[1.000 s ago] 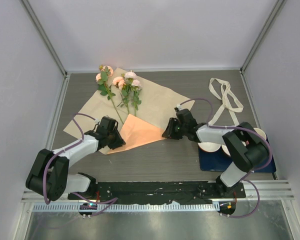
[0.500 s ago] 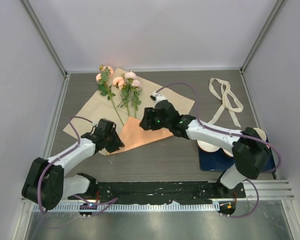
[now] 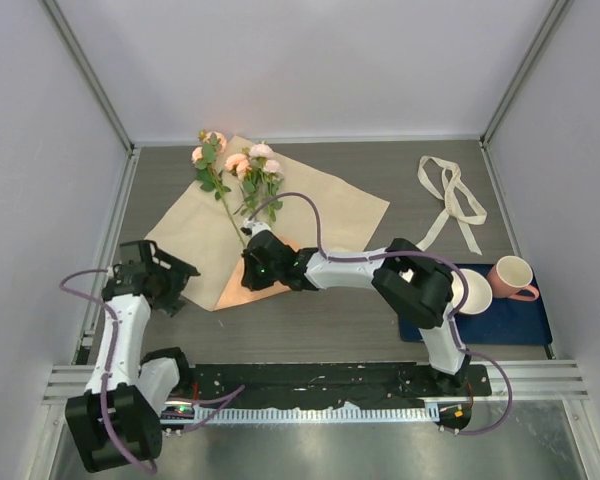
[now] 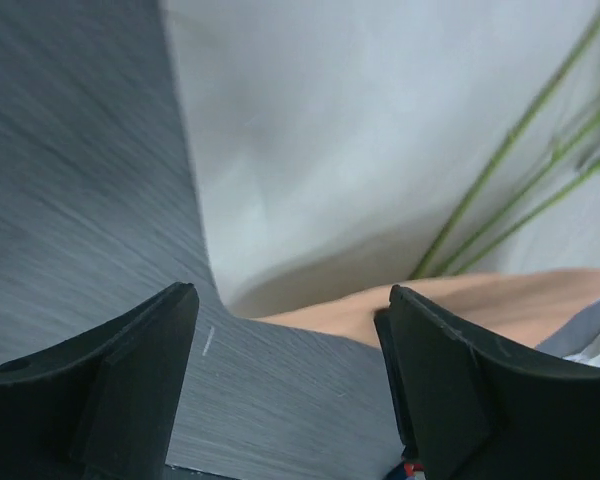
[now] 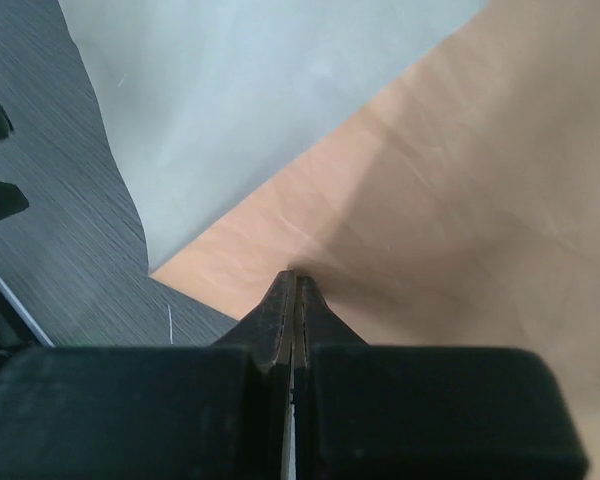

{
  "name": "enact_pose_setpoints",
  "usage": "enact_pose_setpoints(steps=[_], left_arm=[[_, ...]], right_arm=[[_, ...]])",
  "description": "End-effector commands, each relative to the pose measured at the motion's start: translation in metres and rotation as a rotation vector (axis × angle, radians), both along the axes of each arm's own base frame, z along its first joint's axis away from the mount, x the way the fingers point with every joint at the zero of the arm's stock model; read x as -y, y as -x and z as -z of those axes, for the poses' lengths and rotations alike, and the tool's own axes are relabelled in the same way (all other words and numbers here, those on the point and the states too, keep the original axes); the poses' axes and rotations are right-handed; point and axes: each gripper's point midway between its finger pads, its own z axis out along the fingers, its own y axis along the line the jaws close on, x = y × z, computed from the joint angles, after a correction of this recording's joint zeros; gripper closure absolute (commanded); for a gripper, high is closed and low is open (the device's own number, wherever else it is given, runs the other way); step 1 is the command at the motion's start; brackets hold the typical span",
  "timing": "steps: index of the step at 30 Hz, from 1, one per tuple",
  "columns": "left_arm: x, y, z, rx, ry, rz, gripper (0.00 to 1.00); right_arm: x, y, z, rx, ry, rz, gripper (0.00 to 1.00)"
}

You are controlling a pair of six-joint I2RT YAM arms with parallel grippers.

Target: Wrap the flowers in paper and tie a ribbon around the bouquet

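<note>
Centrally on the dark table (image 3: 330,325), the paper (image 3: 325,205) lies tan face up, its near corner folded over to show the orange face. Right gripper (image 5: 295,290): jaws pressed together, tips at the orange flap; a pinch on the sheet cannot be confirmed. Left gripper (image 4: 288,295): jaws apart, over bare table just beside the paper's near-left edge. The flowers (image 3: 242,172) lie on the paper's far part. The ribbon (image 3: 450,195) lies well apart, far right.

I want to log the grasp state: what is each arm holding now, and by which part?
Left fingers: open, nothing held. Right fingers: shut at the folded orange flap of the paper; whether they pinch it cannot be told.
</note>
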Motion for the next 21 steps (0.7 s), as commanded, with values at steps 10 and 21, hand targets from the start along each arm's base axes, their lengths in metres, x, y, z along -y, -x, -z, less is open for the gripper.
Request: enact_pose_setpoints(steps=[10, 21], left_arm=[[-0.057, 0.001, 0.045, -0.163, 0.173, -0.274, 0.14], [-0.033, 0.027, 0.062, -0.156, 0.261, -0.361, 0.33]], right_arm=[[-0.011, -0.012, 0.013, 0.028, 0.024, 0.017, 1.0], [-0.01, -0.011, 0.023, -0.046, -0.006, 0.004, 1.0]])
